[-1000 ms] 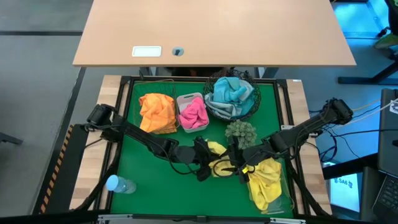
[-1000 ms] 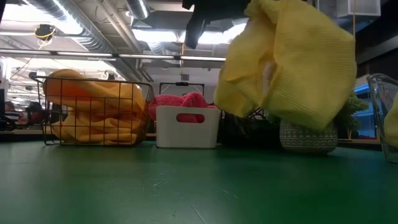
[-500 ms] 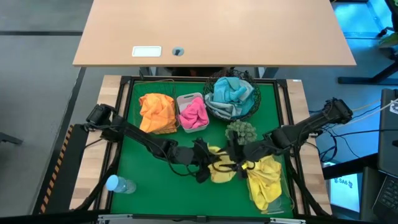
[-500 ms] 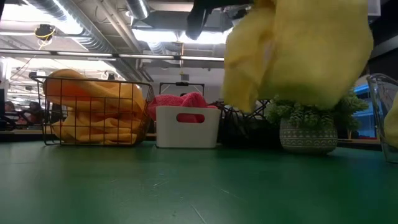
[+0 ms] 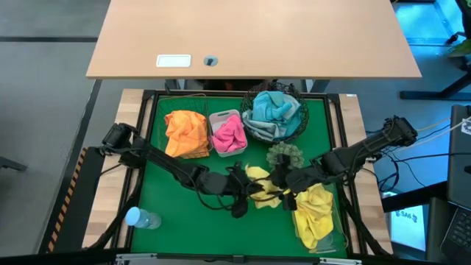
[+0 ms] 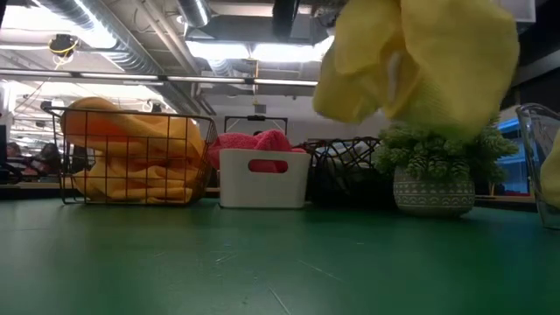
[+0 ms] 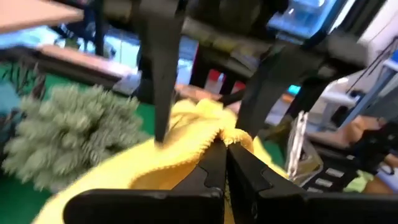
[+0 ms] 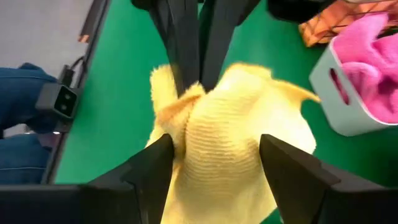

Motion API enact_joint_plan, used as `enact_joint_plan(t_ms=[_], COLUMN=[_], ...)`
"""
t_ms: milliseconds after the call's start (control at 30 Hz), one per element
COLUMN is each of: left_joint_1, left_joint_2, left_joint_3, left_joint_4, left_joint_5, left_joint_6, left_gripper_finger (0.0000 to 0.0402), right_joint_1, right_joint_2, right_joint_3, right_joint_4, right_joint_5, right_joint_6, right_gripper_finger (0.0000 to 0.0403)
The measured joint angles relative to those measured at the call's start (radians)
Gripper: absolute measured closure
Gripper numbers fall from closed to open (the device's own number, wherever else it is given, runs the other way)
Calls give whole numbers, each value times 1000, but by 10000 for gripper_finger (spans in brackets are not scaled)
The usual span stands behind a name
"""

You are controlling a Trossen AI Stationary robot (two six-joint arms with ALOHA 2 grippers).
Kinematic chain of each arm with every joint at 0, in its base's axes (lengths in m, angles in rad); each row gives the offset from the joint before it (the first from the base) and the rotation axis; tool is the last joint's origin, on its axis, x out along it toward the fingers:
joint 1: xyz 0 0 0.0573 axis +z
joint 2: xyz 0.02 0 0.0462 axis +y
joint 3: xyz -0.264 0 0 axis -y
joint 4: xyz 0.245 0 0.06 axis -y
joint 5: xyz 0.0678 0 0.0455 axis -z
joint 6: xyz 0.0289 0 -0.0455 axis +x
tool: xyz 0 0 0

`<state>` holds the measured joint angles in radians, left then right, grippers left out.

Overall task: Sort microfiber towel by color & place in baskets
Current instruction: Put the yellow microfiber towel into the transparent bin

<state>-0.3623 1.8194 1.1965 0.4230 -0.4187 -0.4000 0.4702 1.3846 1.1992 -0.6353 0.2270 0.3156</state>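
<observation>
A yellow towel [image 5: 263, 190] hangs above the green mat between my two grippers, high in the low view [image 6: 420, 61]. My left gripper [image 5: 249, 191] reaches in from the table's left and is shut on it. My right gripper [image 8: 214, 165] comes from the right, open, one finger on each side of the towel. More yellow towels lie in the clear tray [image 5: 337, 221]. An orange towel fills the dark wire-grid basket [image 5: 158, 132], pink ones the white tub [image 5: 213, 118], teal ones the round black mesh basket [image 5: 298, 125]. My left gripper pinches a gathered edge of the yellow towel [image 7: 211, 135] between its two shut fingers [image 8: 186, 50], coming nearly level from the table's left. The towel is lifted clear of the mat and hangs bunched below the fingers. My right gripper: whether its open fingers touch the towel I cannot tell.
A spiky grey-green plant in a pot [image 5: 285, 156] stands just behind the held towel. A clear bottle with a blue cap [image 5: 142, 218] lies at the mat's near left. The near middle of the green mat [image 5: 184, 221] is bare. A person's leg shows beyond the table [image 8: 25, 112].
The yellow towel has been raised: its lower edge, which hung in front of the plant pot, now sits above the plant's leaves. My right gripper has risen a little and rolled, staying open around the towel. My left gripper has tipped slightly, still shut on it.
</observation>
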Motion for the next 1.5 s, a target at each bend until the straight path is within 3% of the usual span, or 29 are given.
enact_joint_plan(t_ms=[200, 300, 500, 633, 767, 967, 1167, 1300, 1500], left_joint_1=[1, 1, 1, 2, 2, 2, 2, 2, 2], left_joint_2=[0, 0, 1, 1, 1, 1, 1, 1, 1], left_joint_3=[0, 0, 0, 0, 0, -1, -2, -2, -2], left_joint_4=[87, 103, 103, 102, 83, 64, 56, 54, 54], left_joint_5=[26, 37, 37, 38, 38, 39, 39, 39, 39], left_joint_6=[68, 78, 71, 63, 62, 69, 70, 71, 71], left_gripper_finger=[401, 401, 400, 370, 332, 308, 307, 306, 306], right_joint_1=[0, 0, 0, 0, 0, 11, 102, 190, 296], right_joint_2=[12, 17, 17, 16, -6, -25, -24, -24, -24], right_joint_3=[1, 1, 1, 1, 14, 156, 178, 130, 27], right_joint_4=[15, 16, 18, 16, -35, -310, -458, -514, -501], right_joint_5=[-36, -37, -75, -173, -305, -483, -535, -530, -545], right_joint_6=[3, 2, 2, 0, 28, 145, 211, 242, 420], right_gripper_finger=[167, 188, 297, 386, 375, 393, 385, 391, 394])
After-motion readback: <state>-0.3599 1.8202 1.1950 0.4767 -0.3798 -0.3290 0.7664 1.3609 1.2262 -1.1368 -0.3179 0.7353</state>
